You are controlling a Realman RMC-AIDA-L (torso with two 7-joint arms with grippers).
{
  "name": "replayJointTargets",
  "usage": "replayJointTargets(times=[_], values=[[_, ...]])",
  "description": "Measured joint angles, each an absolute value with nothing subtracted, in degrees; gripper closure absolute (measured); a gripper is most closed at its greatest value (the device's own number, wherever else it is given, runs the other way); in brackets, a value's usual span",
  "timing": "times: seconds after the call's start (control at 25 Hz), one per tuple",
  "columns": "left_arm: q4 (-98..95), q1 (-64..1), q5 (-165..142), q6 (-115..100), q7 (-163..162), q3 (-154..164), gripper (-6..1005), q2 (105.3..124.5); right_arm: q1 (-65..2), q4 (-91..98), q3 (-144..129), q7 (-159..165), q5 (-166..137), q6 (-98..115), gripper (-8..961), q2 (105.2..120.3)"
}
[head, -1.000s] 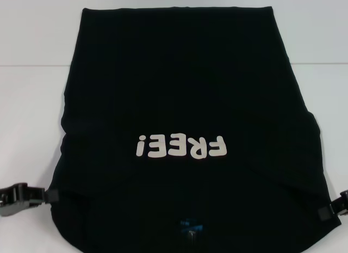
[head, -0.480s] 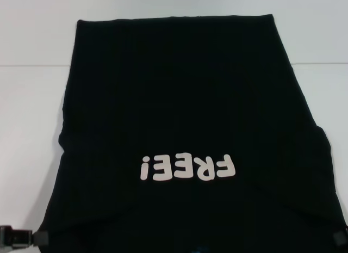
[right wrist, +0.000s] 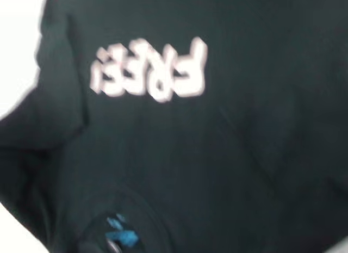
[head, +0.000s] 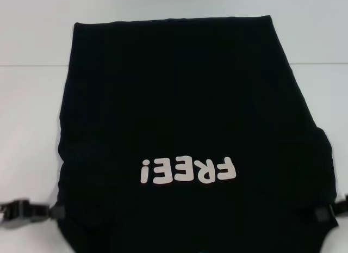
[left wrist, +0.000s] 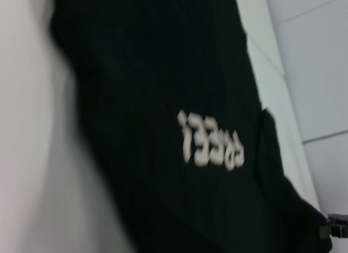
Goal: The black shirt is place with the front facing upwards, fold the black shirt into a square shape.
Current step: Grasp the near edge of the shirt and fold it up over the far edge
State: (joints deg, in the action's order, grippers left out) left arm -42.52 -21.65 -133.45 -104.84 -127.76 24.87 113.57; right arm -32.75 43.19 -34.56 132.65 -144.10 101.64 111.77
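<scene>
The black shirt lies spread on the white table, front up, its whitish "FREE!" letters upside down toward the near edge. My left gripper sits at the shirt's near left edge, its fingers closed on the fabric. On the opposite near edge, my right gripper pinches the cloth in the same way. The left wrist view shows the black shirt with its letters and the right gripper far off. In the right wrist view the black shirt fills the picture, its blue neck label showing.
The white table shows on both sides of the shirt and beyond its far hem. A seam line crosses the table at the back.
The shirt has slid toward the near edge, its letters now lower in view. Both grippers moved toward the near edge, almost out of view, then came back a little at the shirt's near edges.
</scene>
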Motion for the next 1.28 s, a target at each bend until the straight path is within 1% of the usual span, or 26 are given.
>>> replayJointTargets(times=[0.04,0.08,0.12,0.24,0.32,0.52,0.6,0.68,0.72,0.84,0.88,0.92,0.96,1.04,1.08,1.12,1.28], values=[[-42.5,-21.6,-133.4,-104.8,-127.8,24.9,1000,113.57,-33.1,43.2,-34.5,132.7,-142.6,101.3,886,111.93],[-41.8,-23.1,-133.3,-103.9,-128.1,24.6,1000,113.49,-33.4,43.1,-34.3,132.6,-141.2,101.0,885,112.03],[-40.9,-26.1,-133.2,-102.4,-128.8,23.6,1000,113.48,-33.7,43.1,-34.2,132.6,-139.7,100.7,883,112.11],[-40.2,-29.9,-133.1,-100.5,-130.1,21.2,1000,113.37,-34.6,43.1,-33.7,132.9,-135.4,99.3,879,111.89],[-40.2,-32.9,-133.1,-98.4,-131.9,19.1,1000,112.93,-35.1,43.2,-32.6,133.4,-132.4,98.0,876,111.20],[-39.9,-38.3,-133.0,-89.8,-136.8,18.6,1001,110.98,-36.5,43.6,-30.1,135.5,-126.2,90.9,869,108.74],[-39.7,-40.3,-133.0,-85.3,-138.0,19.1,1001,110.79,-37.3,43.4,-29.9,135.9,-124.6,86.6,866,108.41],[-39.4,-41.6,-133.0,-81.1,-138.4,19.5,1001,111.10,-38.3,43.2,-30.2,135.8,-124.0,81.0,863,108.86],[-38.8,-42.4,-133.0,-77.3,-138.5,20.2,1001,111.61,-38.8,42.9,-30.6,135.5,-124.0,78.1,861,109.33],[-37.2,-43.4,-133.0,-68.8,-138.5,23.0,1000,112.95,-40.4,41.3,-32.8,133.5,-124.1,67.9,857,111.23],[-36.6,-43.6,-133.0,-62.7,-138.5,26.1,1000,114.33,-41.2,40.4,-34.2,132.4,-124.1,64.4,855,111.90],[-36.6,-43.6,-133.0,-62.7,-138.5,26.1,1000,114.33,-41.9,39.2,-35.9,131.4,-124.2,60.9,854,112.48],[-36.5,-43.7,-133.0,-60.5,-138.4,27.6,1000,114.96,-42.8,37.7,-38.1,130.6,-124.2,57.6,852,112.94],[-36.8,-43.7,-133.0,-55.8,-138.2,30.9,1000,116.50,-44.1,35.4,-42.0,130.1,-124.3,52.1,850,113.56],[-37.6,-43.7,-133.1,-52.2,-137.9,33.4,1000,117.62,-44.7,34.6,-43.7,130.1,-124.3,49.6,848,113.82],[-37.6,-43.7,-133.1,-52.2,-137.9,33.4,1000,117.62,-45.2,34.0,-45.4,130.1,-124.3,47.2,847,114.13],[-41.3,-43.0,-133.4,-47.2,-137.9,36.7,1001,119.31,-46.2,34.1,-48.0,130.4,-124.3,42.1,841,114.64]])
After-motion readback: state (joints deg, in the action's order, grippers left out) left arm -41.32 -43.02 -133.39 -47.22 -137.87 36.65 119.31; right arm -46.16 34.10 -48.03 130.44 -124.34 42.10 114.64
